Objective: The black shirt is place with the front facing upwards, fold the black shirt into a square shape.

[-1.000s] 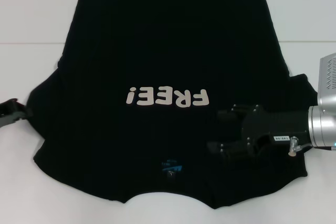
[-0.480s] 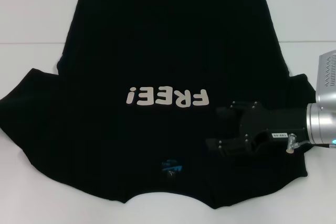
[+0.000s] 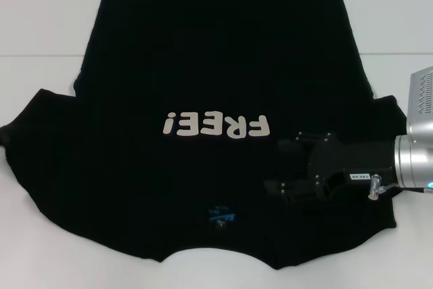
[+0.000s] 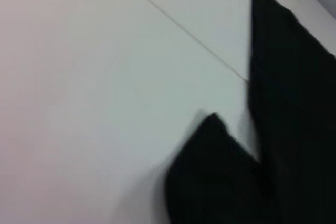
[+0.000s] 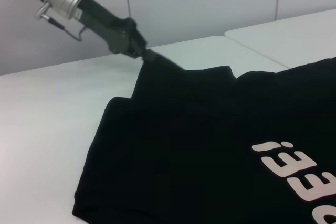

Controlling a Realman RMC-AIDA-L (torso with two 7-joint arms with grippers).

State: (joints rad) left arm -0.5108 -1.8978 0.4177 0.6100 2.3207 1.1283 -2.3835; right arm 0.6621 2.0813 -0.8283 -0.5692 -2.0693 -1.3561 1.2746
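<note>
The left claw [image 5: 140, 50] is pinching the soft black shirt's [image 3: 203, 65] sleeve tip at 9 o'clock; the right claw [image 3: 284, 165], spread open, is hovering over matte cloth on the smooth white tabletop [image 3: 40, 11].

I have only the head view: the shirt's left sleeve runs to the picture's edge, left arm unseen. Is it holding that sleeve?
Observer: Yes. The right wrist view shows the left gripper, jaws shut on the sleeve tip of the black shirt.
Operator: Is the tip lying flat? Here only the right gripper shows, open over the shirt.
Observer: No, it looks raised slightly off the table.
Operator: Does the left wrist view show the grip?
Observer: No, only cloth and table.
</note>
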